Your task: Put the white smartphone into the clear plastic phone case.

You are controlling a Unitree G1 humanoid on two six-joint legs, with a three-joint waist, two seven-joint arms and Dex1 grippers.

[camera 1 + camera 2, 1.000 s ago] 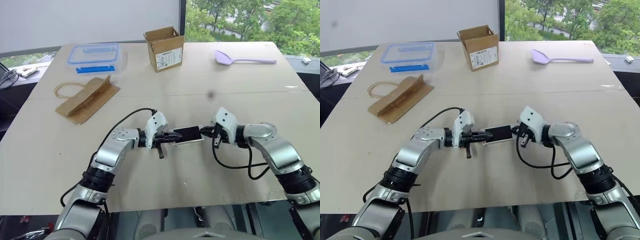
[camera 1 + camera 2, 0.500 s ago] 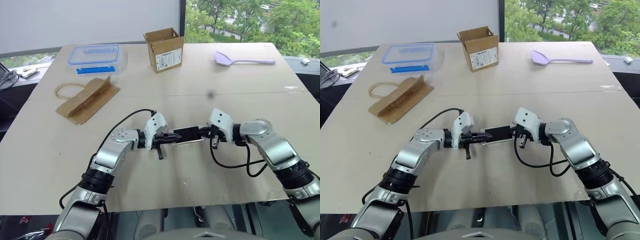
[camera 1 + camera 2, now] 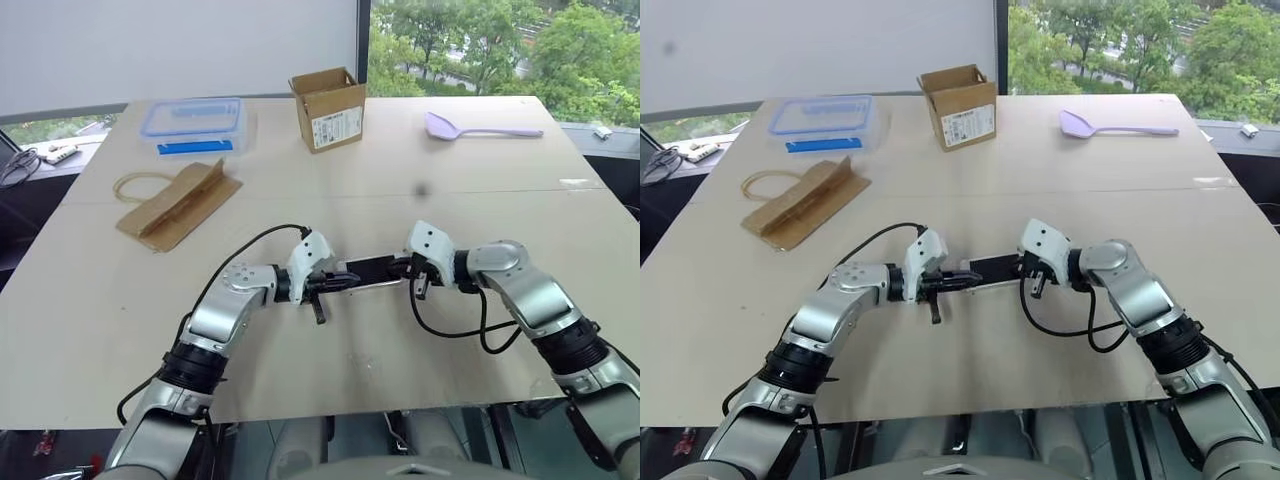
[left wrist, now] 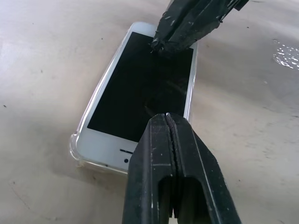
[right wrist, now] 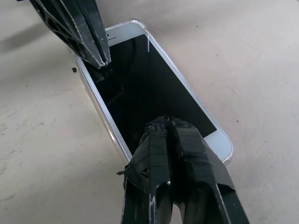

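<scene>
Phone (image 4: 140,88) lying inside case (image 4: 74,148); both grippers (image 4: 170,121) (image 5: 168,126), jaws pressed together, bearing on its screen; seating nearly finishing.

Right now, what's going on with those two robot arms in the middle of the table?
The robot is fitting a phone into a clear case on the table. The phone lies screen up inside the case's rim, whose clear lip shows around its corners. Both end effectors are shut and bear down on the screen, the left end effector at one end and the right end effector at the other. Whether the phone is fully snapped in cannot be told.
</scene>
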